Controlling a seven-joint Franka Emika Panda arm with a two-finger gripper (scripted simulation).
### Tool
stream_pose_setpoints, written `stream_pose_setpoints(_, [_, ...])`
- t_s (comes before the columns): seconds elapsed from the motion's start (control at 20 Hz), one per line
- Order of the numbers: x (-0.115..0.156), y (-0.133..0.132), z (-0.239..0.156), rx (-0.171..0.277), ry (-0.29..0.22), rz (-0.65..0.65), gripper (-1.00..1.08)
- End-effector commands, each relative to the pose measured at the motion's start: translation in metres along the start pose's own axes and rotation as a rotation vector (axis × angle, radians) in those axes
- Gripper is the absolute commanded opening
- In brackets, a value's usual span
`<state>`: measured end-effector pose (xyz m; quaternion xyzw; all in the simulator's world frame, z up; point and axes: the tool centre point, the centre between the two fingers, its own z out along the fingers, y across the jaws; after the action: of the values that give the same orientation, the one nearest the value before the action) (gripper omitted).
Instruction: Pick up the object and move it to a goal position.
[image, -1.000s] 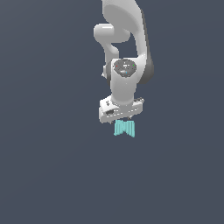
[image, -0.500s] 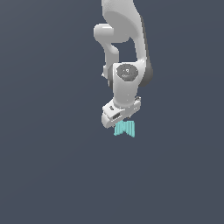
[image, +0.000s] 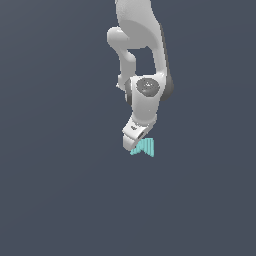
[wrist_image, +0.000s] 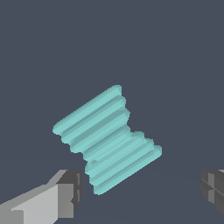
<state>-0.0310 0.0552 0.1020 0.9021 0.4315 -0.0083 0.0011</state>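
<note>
The object is a small teal ribbed bow-tie piece lying on the dark grey floor. In the wrist view it lies at a slant, narrow at its middle. My gripper hangs just above it, at its side toward the exterior view's left. In the wrist view the gripper is open and empty. One grey finger and the other finger stand wide apart. The object lies mostly beyond the line between the fingertips, nearer the first finger. Nothing is held.
The white arm comes down from the top of the exterior view. The dark grey floor is plain all around.
My hand has turned about its axis above the object, so it now shows narrower in the exterior view. The object has stayed in place.
</note>
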Motion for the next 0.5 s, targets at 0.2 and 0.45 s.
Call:
stream_pose_setpoints(0.2, [0.002,-0.009,0.012,-0.004,0.003,-0.205,1.00])
stream_pose_setpoints(0.45, [0.003,-0.015,0.021,-0.006,0.006,-0.356,1.00])
